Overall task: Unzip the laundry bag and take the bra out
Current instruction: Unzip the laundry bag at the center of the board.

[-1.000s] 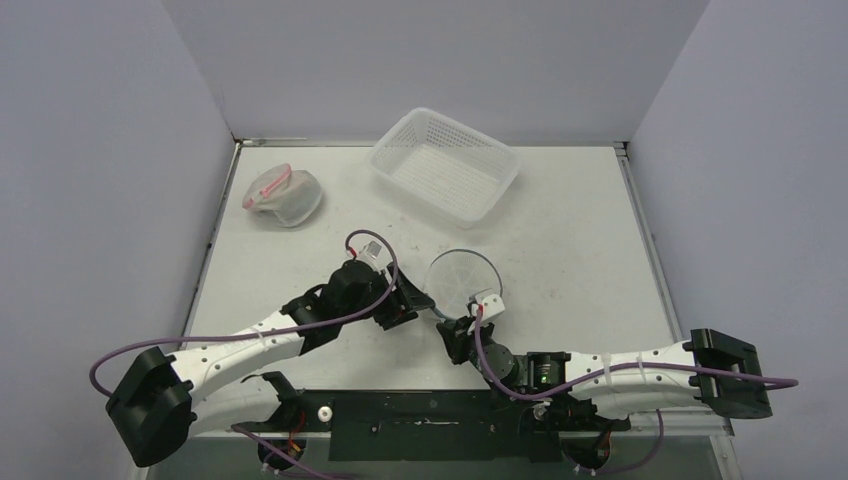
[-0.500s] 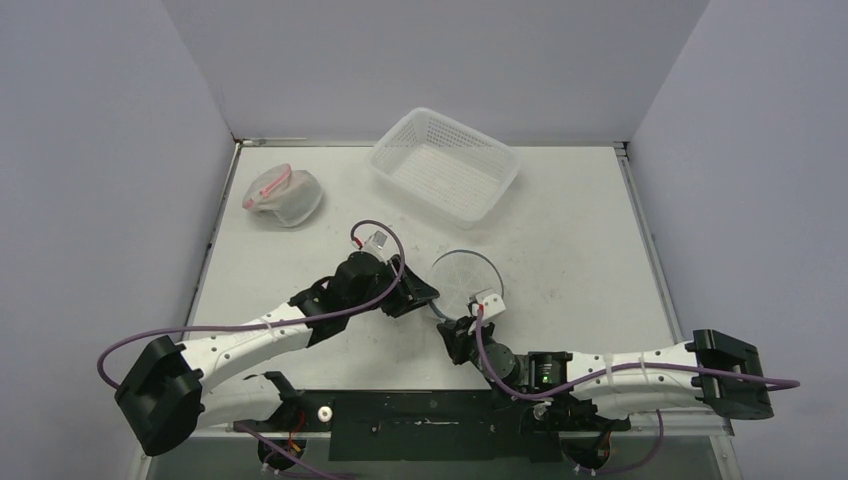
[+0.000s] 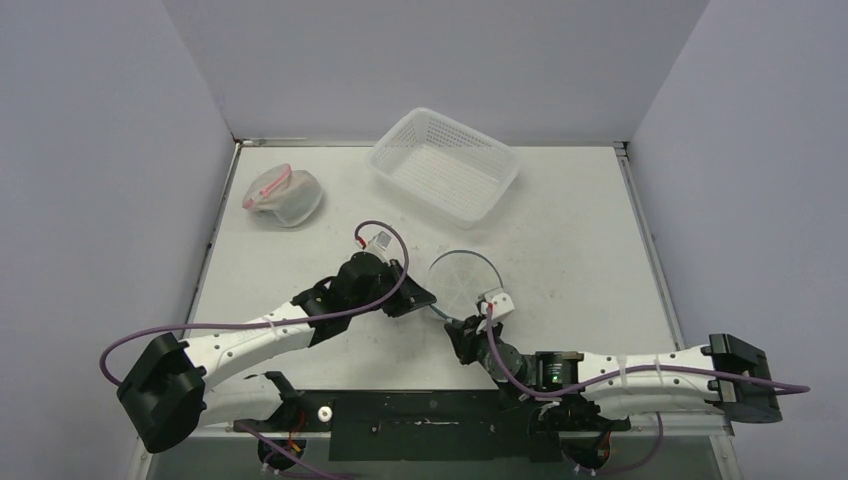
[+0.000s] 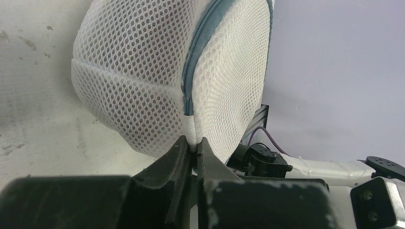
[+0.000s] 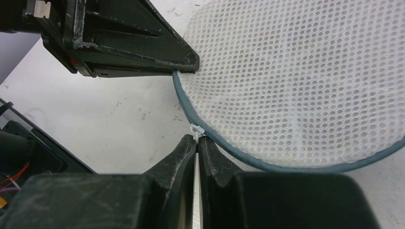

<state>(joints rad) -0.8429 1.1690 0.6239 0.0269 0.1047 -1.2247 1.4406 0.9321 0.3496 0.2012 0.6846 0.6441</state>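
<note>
One round mesh laundry bag [image 3: 462, 275] lay on the counter [image 3: 590, 240], its single grey-blue zip [image 4: 196, 55] shut along the rim where visible. Two pincers met the bag's near edge. The left pincer [image 4: 192, 145], at the bag's near-left, was clamped tight on the white fabric tab [image 4: 191, 131] at the zip's end. The right pincer [image 5: 197, 143], at the bag's near side, was pinched shut on the one white zip pull [image 5: 196, 130]. One white basket [image 3: 445, 165] stood beyond the bag, and one mesh bundle with pink trim [image 3: 283, 195] lay well off to the bag's far left. The bra could not be made out through the mesh.
</note>
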